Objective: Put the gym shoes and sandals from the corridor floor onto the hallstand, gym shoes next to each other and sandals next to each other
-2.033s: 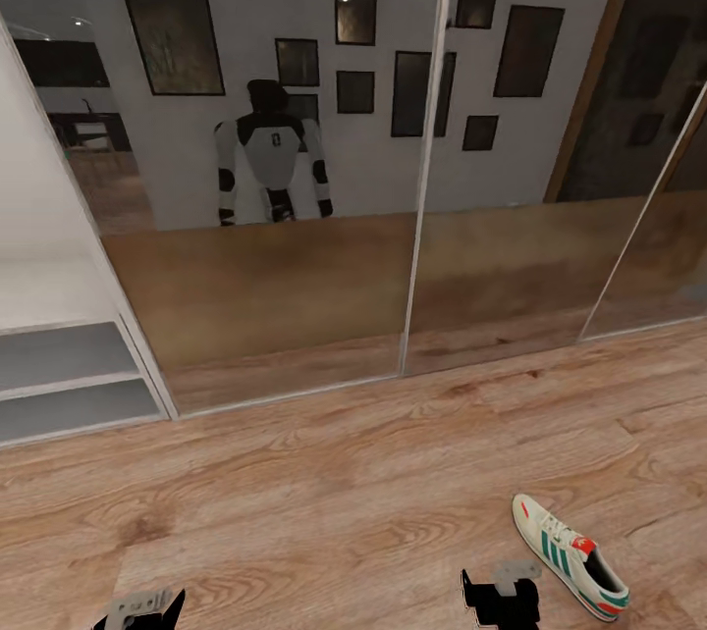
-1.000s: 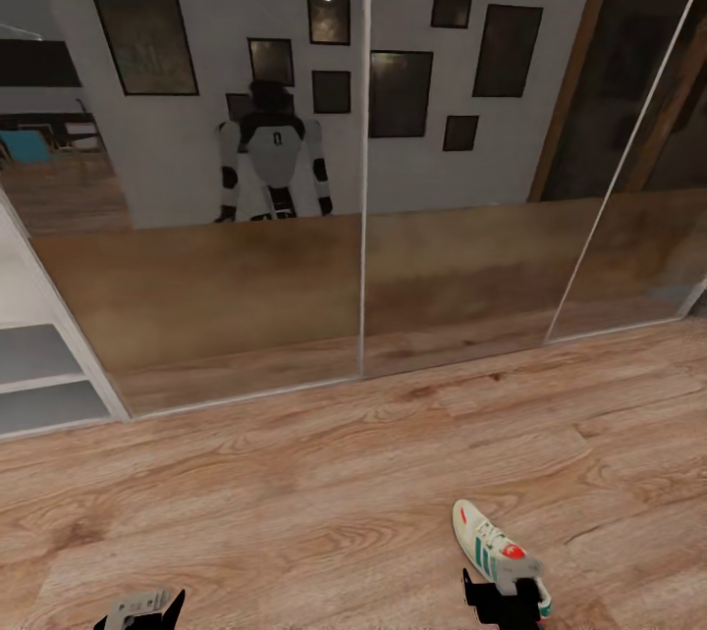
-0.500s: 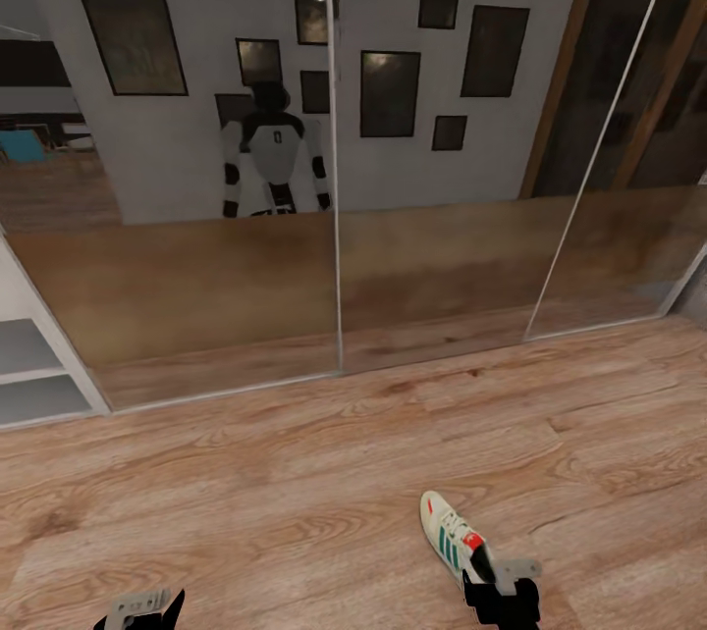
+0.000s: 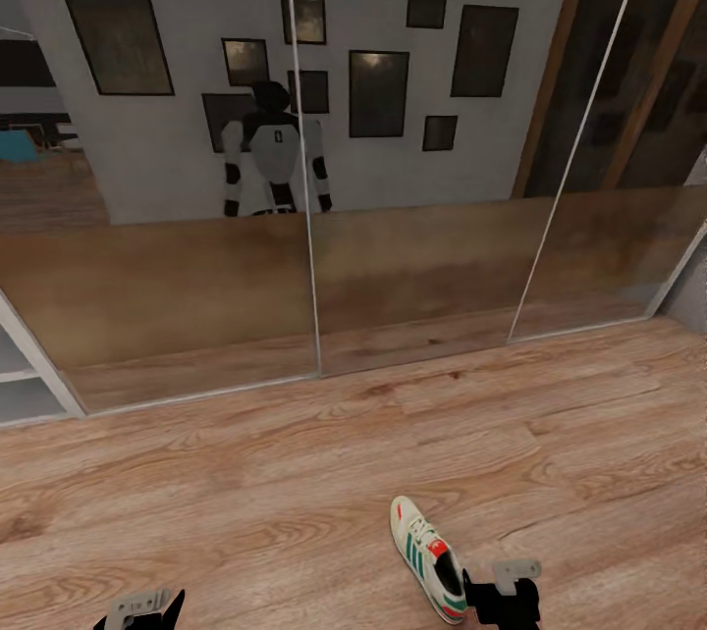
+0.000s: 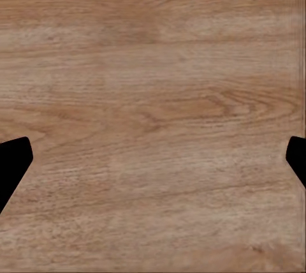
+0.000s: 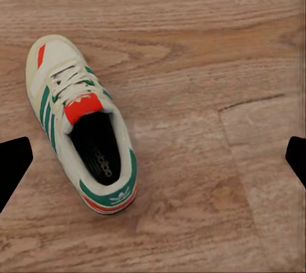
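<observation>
Bare corridor floor (image 4: 245, 473) is seen fwd up to mirrored sliding doors (image 4: 412, 267), which block the far edge. One gym shoe (image 4: 428, 559) lies just beside the right gripper (image 4: 503, 601). Hallstand (image 4: 25, 380) closes the far-left corner.
</observation>
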